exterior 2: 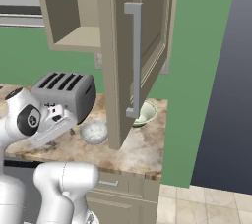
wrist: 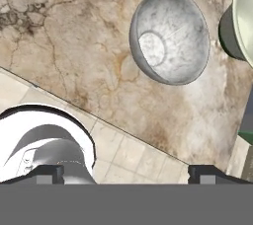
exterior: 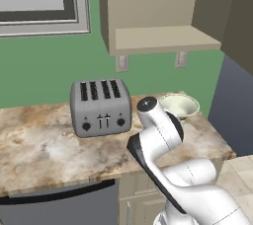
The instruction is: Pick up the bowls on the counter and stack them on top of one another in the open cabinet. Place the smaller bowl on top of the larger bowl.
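**Mottled grey bowl waited upright on the worktop**

Greyish-white, the smaller bowl (wrist: pixel 169 35) sat mouth-up on the marbled worktop (wrist: pixel 74 46), right of the toaster (exterior 2: pixel 65 93); being round, it had no long axis. Just beyond it stood the larger bowl (exterior 2: pixel 146 113). Above hovered the end effector (wrist: pixel 126 173), tips spread and empty, apparently lining up a rim grasp. Overhead, the open cabinet (exterior: pixel 163 39) awaited both.

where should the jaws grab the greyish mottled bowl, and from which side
Probably by the rim, from straight above. The greyish mottled bowl sits upright and open-mouthed on the counter, apart from the pale green bowl. Its rounded wall offers little to pinch, so one jaw inside and one outside the thin rim suits best. The gripper stands open above it.
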Motion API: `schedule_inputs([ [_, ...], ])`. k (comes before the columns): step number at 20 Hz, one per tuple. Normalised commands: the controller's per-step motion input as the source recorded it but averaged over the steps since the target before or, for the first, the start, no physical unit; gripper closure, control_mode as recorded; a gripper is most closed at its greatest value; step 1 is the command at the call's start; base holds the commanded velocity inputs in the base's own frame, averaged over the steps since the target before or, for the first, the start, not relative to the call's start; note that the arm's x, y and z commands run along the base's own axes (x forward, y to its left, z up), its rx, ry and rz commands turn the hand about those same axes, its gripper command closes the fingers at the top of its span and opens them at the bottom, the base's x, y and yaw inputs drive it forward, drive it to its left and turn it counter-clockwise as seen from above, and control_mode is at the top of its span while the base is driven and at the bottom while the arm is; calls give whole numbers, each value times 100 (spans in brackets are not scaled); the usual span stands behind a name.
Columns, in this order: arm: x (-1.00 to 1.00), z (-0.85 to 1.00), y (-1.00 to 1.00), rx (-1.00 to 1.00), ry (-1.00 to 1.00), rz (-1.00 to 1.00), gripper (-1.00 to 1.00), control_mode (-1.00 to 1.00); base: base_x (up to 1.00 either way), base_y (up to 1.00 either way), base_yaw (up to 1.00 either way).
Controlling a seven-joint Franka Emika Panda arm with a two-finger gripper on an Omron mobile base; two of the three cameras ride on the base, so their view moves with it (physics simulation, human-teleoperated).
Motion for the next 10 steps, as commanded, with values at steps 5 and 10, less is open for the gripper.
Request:
schedule_inputs([
  [5, 28, -24, 0, 0, 0, 0, -100, -100, 0, 0, 0],
  [10, 31, -25, 0, -1, 0, 0, -100, -100, 0, 0, 0],
])
